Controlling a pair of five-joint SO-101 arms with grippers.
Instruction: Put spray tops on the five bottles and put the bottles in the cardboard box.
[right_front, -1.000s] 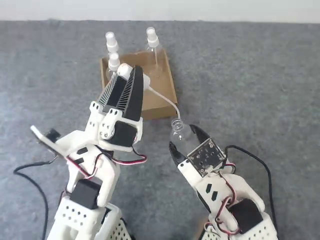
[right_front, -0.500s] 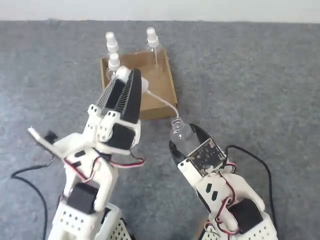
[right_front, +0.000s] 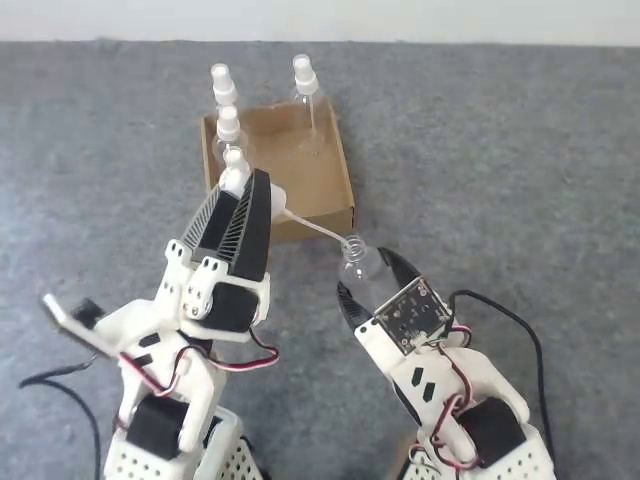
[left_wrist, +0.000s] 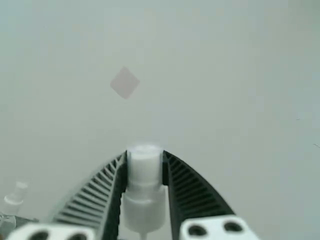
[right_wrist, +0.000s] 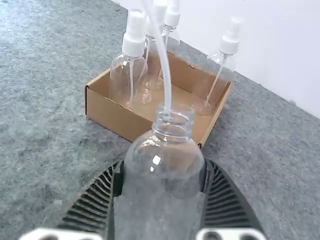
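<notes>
Left gripper (left_wrist: 144, 157) is clamped on the white spray top (left_wrist: 144, 200), one finger on each side of its body. The thin dip tube (right_front: 315, 228) runs from the spray top across the near right corner of the cardboard box (right_front: 345, 175). The tube's free end sits in the neck of the clear open bottle (right_wrist: 162, 150). The right gripper (right_wrist: 161, 175) grips this bottle by its body, upright, just outside the box's near right corner above the grey mat (right_front: 500, 150). Four capped bottles (right_wrist: 131, 75) stand inside the box, three towards its left side and one at the far right.

Step in hand, as judged: fitting the fifth and last spray top.

Next move, as judged:
1. Bring the spray top over the neck and feed the tube fully down.
2. Keep the tube in line with the neck; it is flexible and may buckle or slip out.
3. Seat the spray top on the neck and fasten it.
4. Place the bottle in the open space at the near right of the box.
</notes>
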